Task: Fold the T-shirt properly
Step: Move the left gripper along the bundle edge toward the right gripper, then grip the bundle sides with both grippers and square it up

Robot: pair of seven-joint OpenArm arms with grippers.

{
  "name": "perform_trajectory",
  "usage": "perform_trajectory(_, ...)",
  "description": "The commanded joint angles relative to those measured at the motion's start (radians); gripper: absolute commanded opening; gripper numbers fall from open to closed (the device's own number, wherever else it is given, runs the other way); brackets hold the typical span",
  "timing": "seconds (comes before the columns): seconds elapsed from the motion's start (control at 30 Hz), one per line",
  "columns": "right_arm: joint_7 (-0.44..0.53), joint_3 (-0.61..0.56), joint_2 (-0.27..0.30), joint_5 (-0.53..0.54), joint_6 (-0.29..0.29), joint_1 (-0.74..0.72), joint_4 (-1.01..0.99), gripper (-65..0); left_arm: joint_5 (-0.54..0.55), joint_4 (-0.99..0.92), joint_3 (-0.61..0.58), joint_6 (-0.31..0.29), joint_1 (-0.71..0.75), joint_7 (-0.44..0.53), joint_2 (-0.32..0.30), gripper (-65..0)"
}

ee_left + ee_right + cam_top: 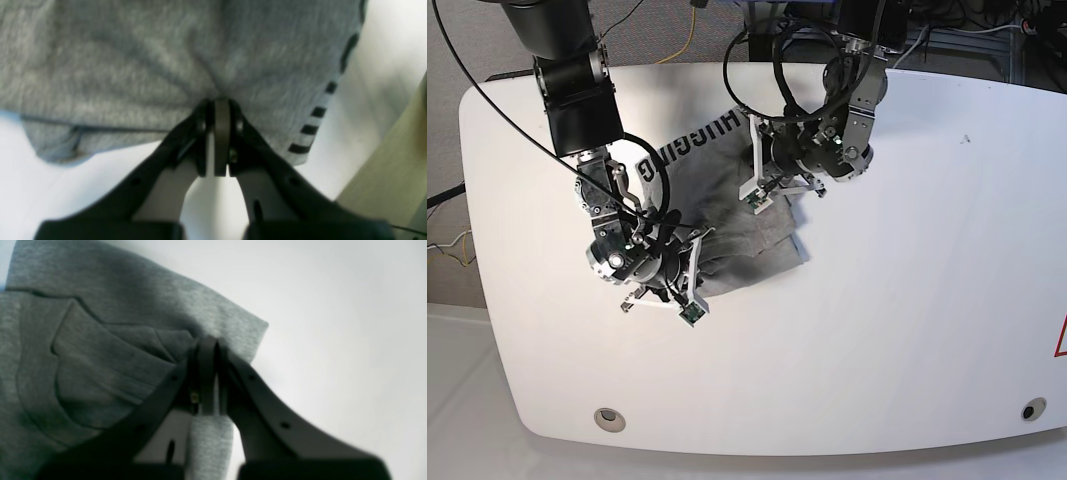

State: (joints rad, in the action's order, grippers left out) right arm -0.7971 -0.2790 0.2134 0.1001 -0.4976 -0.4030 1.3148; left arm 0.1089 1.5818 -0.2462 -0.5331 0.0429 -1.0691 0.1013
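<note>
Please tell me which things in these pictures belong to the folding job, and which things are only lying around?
Belongs to the job:
- T-shirt, grey, bunched
- left tool, shut on the cloth
- right tool, shut on the cloth

Only lying around:
- white table
- cables at the far edge

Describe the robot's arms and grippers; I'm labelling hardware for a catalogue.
Both arms are black, blocky segments with looping black cables. The left gripper and right gripper have dark, tapering fingers with small screw holes and pale inner plates. From the base view, white brackets sit near each wrist.
</note>
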Motion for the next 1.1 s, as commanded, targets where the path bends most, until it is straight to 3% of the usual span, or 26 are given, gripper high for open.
perform_trajectory(0.0,0.021,0.004,0.002,0.0,0.001,-0.032,0.016,-65.0,-0.051,0.007,0.021,0.008,-0.013,-0.036,-0.016,-64.2)
perform_trajectory(0.27,0.032,0.004,-0.03,-0.116,-0.006,-0.029,-0.059,-65.0,-0.051,0.007,0.066,-0.012,-0.015,-0.038,-0.019,-64.2)
perform_trajectory(0.47,0.114,0.004,-0.056,-0.201,-0.008,-0.001,-0.131,-65.0,-0.051,0.007,0.066,-0.04,-0.013,-0.039,-0.022,-64.2)
perform_trajectory(0.7,0.16,0.008,-0.079,-0.224,-0.008,0.008,-0.217,-65.0,-0.051,0.007,0.066,-0.04,-0.013,-0.039,-0.022,-64.2)
perform_trajectory(1.07,0.172,0.01,-0.07,-0.225,-0.008,0.043,-0.232,-65.0,-0.051,0.007,0.067,-0.04,-0.013,-0.039,-0.022,-64.2)
